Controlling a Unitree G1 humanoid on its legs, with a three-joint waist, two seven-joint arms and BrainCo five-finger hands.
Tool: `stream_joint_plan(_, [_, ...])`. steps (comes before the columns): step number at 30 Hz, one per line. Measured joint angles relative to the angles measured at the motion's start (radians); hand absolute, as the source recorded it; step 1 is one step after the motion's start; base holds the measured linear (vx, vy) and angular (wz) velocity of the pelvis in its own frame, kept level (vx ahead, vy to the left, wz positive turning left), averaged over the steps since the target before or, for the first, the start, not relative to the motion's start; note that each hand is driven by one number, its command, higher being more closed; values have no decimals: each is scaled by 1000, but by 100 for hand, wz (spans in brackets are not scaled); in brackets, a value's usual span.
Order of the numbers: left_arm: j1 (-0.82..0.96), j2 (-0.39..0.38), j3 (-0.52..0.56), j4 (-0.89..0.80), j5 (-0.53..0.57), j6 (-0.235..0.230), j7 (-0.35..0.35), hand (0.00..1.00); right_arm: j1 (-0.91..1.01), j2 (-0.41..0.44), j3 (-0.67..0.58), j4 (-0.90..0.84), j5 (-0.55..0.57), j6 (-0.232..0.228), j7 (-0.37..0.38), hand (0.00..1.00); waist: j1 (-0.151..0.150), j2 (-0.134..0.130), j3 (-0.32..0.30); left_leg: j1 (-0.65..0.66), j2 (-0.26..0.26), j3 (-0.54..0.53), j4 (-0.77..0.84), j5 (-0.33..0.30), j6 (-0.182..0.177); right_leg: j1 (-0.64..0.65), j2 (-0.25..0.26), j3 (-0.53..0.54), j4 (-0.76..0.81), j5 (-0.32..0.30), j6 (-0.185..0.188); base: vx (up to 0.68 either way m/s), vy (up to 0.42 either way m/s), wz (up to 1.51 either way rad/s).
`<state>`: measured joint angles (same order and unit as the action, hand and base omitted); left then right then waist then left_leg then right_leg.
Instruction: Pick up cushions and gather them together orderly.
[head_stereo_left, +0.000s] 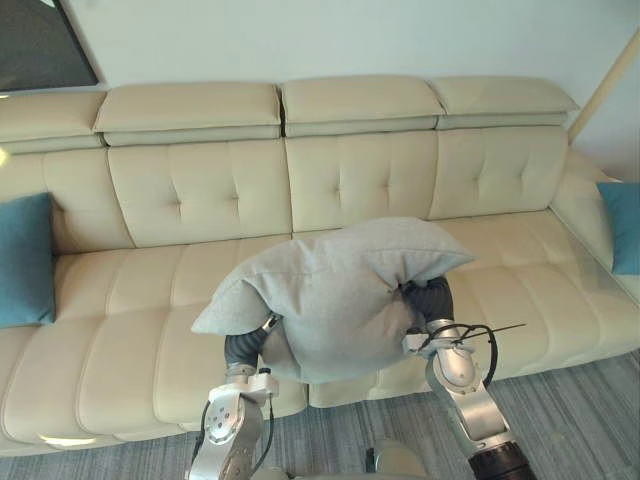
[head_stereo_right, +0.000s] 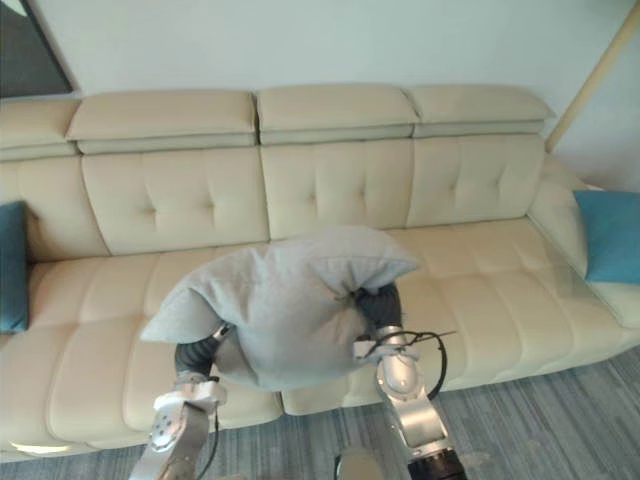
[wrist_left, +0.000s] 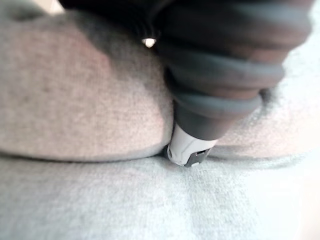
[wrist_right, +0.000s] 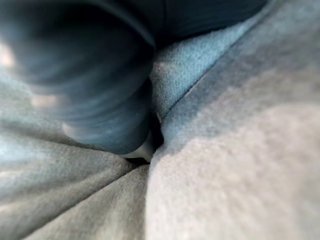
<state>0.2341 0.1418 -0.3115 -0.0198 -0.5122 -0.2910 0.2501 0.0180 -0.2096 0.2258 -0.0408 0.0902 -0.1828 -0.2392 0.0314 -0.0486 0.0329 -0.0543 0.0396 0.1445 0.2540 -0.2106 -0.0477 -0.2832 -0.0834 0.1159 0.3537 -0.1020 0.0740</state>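
Left hand (head_stereo_left: 243, 348) and right hand (head_stereo_left: 432, 297) are buried in opposite sides of the grey cushion (head_stereo_left: 330, 300). Both forearms reach up toward the cream sofa (head_stereo_left: 200, 190), with the dark ribbed wrist covers sunk into the fabric. In each wrist view the cloth bulges around the cover, and both hands are clenched on the cushion. The grey cushion is held up between the arms over the sofa's front edge, at its middle seats. One teal cushion (head_stereo_left: 22, 260) leans at the sofa's left end, and another teal cushion (head_stereo_left: 625, 225) at its right end.
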Motion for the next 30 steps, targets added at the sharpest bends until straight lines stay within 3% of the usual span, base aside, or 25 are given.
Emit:
stream_joint_plan(2, [0, -18, -1, 2, 4, 1, 0, 100, 28, 1, -7, -13, 2, 1, 1, 100, 10, 28, -4, -6, 39, -22, -5, -2, -13, 26, 27, -43, -47, 16, -22, 135, -169, 35])
stream_joint_plan(4, [-1, -18, -1, 1, 10, 0, -6, 100, 45, 0, -10, -27, 9, 3, 2, 100, 12, 30, -5, -4, 58, -42, -29, 11, -34, 43, 42, -76, -77, 24, -34, 88, -128, 32])
stream_joint_plan(10, [-2, -37, 0, -1, 21, -6, -18, 100, 85, 2, -22, -130, 10, 5, 3, 100, 19, 29, -29, 5, 53, -72, -73, 36, -39, 78, 34, -106, -122, 33, -40, 18, -17, 19])
stream_joint_plan(16, [-81, -37, 55, -1, 96, -6, 9, 100, 20, 24, -25, -98, 36, 2, 3, 100, 19, 32, -37, -16, 34, -100, -126, 83, -29, 100, 19, -127, -227, 96, -39, -46, 22, 14])
stream_joint_plan(22, [-403, -30, 152, 60, 141, -14, 162, 100, -324, 62, -26, 90, 88, -8, -39, 100, 33, 45, -2, -194, 18, -106, -108, 149, -36, -79, 0, -136, -210, 157, -47, -130, -19, 7])
stream_joint_plan(24, [-568, 20, 160, 129, 147, -26, 217, 100, -438, 60, -37, 117, 111, -9, -75, 100, 37, 52, 26, -263, 19, -113, -107, 155, -38, -150, -2, -141, -174, 158, -50, -188, -51, 19])
stream_joint_plan(30, [-936, 63, 169, 306, 169, -28, 296, 100, -668, 51, -114, 186, 166, -24, -148, 100, 33, 65, 72, -374, 29, -92, -160, 241, -46, -298, -11, -162, -139, 171, -66, -104, -59, 18])
